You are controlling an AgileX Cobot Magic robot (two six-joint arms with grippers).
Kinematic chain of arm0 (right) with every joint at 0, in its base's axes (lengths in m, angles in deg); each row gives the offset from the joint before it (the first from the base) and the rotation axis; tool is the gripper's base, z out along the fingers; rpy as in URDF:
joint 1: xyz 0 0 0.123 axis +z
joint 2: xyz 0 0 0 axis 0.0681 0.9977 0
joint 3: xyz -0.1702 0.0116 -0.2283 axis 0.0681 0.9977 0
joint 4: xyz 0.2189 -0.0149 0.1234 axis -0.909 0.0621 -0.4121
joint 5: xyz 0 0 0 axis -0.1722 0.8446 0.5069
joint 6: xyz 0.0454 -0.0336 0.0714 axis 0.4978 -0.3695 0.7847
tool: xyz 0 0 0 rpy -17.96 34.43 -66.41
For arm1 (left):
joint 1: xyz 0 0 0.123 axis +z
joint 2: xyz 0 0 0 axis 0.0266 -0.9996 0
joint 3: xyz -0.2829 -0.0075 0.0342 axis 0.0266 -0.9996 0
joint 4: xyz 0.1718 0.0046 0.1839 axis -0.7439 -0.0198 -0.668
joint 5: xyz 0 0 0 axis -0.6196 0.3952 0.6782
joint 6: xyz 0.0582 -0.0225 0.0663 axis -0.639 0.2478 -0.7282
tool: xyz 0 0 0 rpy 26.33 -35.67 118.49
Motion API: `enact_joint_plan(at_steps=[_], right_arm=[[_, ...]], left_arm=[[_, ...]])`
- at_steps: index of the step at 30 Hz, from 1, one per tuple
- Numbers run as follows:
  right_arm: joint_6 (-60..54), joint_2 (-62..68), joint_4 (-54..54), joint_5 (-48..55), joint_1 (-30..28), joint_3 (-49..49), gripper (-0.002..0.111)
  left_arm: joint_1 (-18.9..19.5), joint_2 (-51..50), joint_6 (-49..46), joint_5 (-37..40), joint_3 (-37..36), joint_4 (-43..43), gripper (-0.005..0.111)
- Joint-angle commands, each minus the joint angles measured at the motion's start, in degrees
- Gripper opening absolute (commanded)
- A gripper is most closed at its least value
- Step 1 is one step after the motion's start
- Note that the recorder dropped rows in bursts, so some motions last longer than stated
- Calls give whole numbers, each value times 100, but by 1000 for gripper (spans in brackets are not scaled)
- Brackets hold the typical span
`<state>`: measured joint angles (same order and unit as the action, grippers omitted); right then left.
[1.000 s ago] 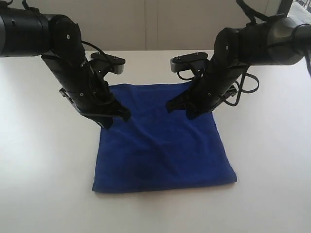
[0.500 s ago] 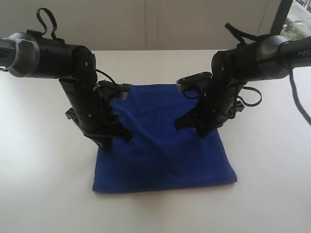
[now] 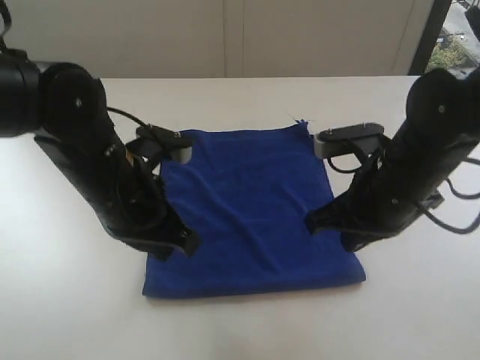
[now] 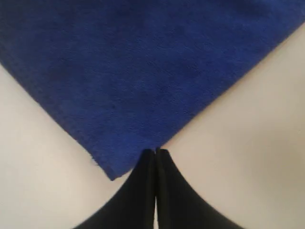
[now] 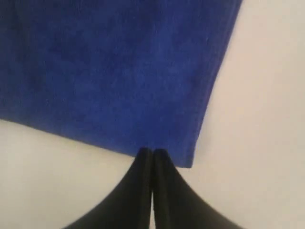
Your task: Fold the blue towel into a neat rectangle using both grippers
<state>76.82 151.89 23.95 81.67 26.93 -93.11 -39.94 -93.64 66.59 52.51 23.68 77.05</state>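
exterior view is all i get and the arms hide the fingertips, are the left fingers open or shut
Observer: Shut. In the left wrist view the left gripper has its two fingers pressed together.
Operator: where are the tips on the cloth
Observer: They hover above the edge of the blue towel, close to one corner. No cloth shows between them, so I cannot confirm a pinch.
Operator: and the right one
Observer: The right gripper is shut as well. In the right wrist view its tips hover above the towel's edge next to a corner, with bare table beyond.
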Motion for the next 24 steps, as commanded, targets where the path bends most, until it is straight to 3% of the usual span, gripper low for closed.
enact_joint_plan(at_steps=[1,10,24], right_arm=[[-490,-60,-731,-566,53,544,0],[-490,369,-579,-1638,98,806,0],[-108,925,156,-1478,98,818,0]], left_arm=[[-388,-101,302,-540,-521,172,0],[-405,-396,284,-1360,-760,-180,0],[-405,-1061,284,-1149,-770,-375,0]])
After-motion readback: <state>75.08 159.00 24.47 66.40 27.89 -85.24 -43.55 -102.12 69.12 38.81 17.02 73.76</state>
